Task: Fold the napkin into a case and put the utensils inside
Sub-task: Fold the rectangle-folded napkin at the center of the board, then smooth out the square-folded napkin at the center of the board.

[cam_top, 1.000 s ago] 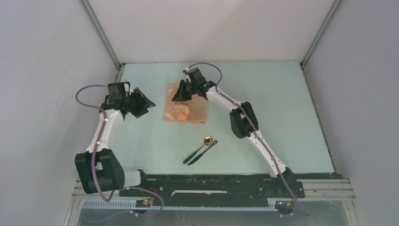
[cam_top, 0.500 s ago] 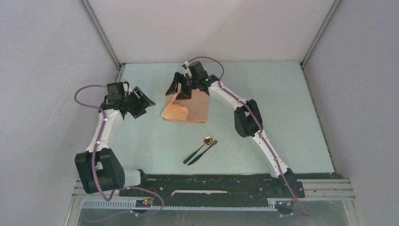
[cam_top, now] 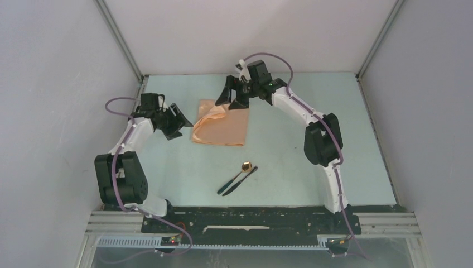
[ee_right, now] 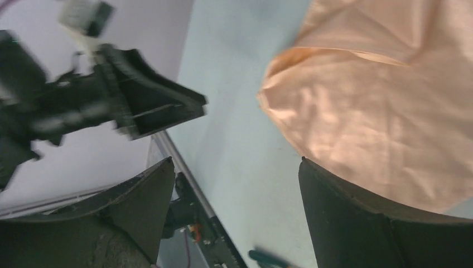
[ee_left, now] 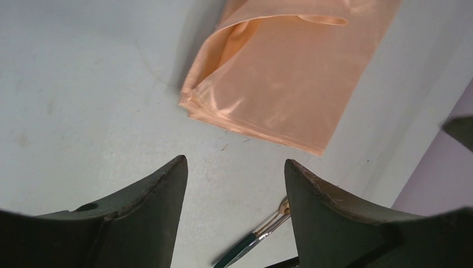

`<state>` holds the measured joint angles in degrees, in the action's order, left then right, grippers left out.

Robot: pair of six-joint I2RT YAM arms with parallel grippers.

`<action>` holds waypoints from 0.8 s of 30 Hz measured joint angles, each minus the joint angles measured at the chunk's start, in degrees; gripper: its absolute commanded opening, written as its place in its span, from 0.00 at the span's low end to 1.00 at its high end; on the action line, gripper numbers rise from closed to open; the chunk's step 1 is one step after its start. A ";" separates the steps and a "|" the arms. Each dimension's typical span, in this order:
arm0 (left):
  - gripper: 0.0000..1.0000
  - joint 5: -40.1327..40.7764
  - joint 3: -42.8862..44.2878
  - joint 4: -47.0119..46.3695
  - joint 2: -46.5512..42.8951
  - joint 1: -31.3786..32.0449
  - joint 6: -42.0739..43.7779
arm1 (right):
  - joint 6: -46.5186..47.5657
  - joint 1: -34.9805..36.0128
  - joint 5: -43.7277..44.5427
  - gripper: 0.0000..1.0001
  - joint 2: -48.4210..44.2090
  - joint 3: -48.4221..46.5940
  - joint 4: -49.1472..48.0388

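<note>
left jaws spread, empty; right jaws spread, empty | napkin (cam_top: 220, 125) folded; utensils (cam_top: 237, 180) near

The folded peach napkin (cam_top: 220, 125) is lying between the left gripper (cam_top: 179, 120) and the right gripper (cam_top: 235, 97). The utensils (cam_top: 238, 178) are lying together, well apart from both.

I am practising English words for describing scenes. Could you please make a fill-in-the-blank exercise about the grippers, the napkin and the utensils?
1. The left gripper and the right gripper both stand ____, holding nothing.
2. The utensils lie on the bare ____, not in the napkin.
3. The spoon has a bowl of ____ colour.
Missing words: open; table; gold.
</note>
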<state>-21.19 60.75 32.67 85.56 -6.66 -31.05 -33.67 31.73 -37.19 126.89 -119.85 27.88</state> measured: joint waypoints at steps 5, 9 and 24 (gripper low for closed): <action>0.64 2.21 6.54 1.95 4.28 4.79 0.04 | -2.69 -1.84 1.51 0.90 3.06 8.79 -8.17; 0.64 3.56 9.20 2.84 5.75 8.09 0.13 | -5.31 -2.71 3.34 0.90 8.39 9.16 -13.97; 0.65 4.26 6.38 7.04 -3.19 8.41 1.62 | -13.18 -1.62 4.11 0.79 23.04 -2.14 -25.59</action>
<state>-16.93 67.13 39.70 82.37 1.76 -29.43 -46.85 30.11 -33.08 149.93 -121.99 2.28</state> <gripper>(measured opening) 0.645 0.835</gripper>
